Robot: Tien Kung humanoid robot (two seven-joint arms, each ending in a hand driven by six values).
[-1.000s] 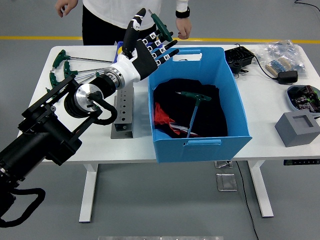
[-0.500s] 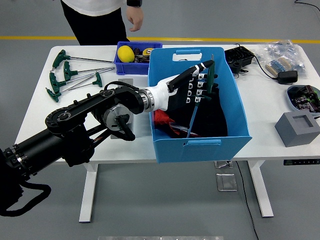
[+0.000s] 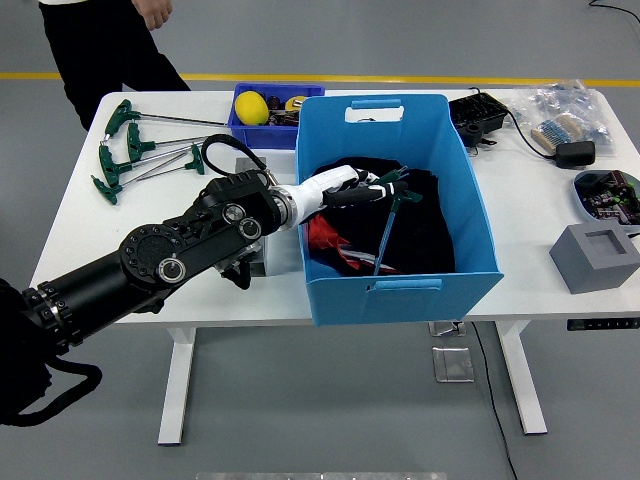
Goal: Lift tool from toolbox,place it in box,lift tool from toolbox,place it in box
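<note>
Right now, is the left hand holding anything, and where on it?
The left hand is down inside the blue box, at a green-handled tool. Whether it grips the handle cannot be told.

Left hand inside blue box, fingers by green-handled tool, dark cloth beneath

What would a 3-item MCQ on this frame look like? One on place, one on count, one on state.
1. Where is the left robot hand?
A. inside the blue box
B. over the toolbox
C. at the table edge

2. How many green-handled T-wrenches lie at the table's far left?
A. one
B. five
C. seven

3. Is a T-wrench already in the blue box?
A. yes
B. no

A: the left robot hand reaches into the blue box.
B: five T-wrenches lie there.
A: a T-wrench rests on the black cloth.
</note>
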